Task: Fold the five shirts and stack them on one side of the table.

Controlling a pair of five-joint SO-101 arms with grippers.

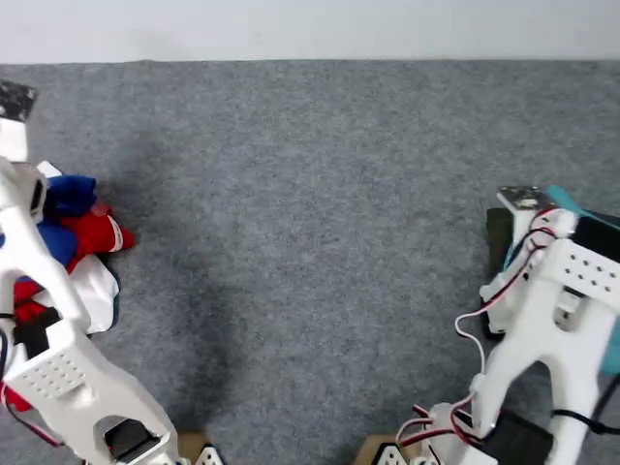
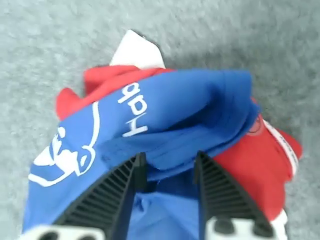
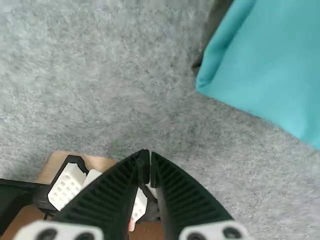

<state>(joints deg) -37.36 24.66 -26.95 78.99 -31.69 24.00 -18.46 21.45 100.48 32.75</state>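
Item 1. Your left gripper point(image 2: 167, 160): the jaws stand apart, and the gap between them is empty, above the blue shirt.

Item 2. Shirt heap, directly under and ahead of that gripper, at the table's left edge. The blue shirt is on top, with white print facing up. The red shirt point(image 2: 250, 165) is beneath it and pokes out past the blue on both sides of the fingers. The white shirt point(image 2: 137, 50) is lowest, one corner showing beyond the fingertips. All three are crumpled together and touching.

Item 3. Table point(image 1: 310, 194): grey felt lies between your two arms.

Item 4. Your right gripper point(image 3: 146, 157): the jaws are pressed together tip to tip with nothing between them. It hangs over bare felt, with a wooden base point(image 3: 55, 160) (carrying white plugs) below it.

Item 5. The teal shirt point(image 3: 270, 65) lies ahead of the right gripper and off to one side, near but apart from it. It is flat, with a straight edge, at the table's right edge.

Item 6. A dark shirt point(image 3: 215, 25) lies under the teal one, with only a strip showing along its border.
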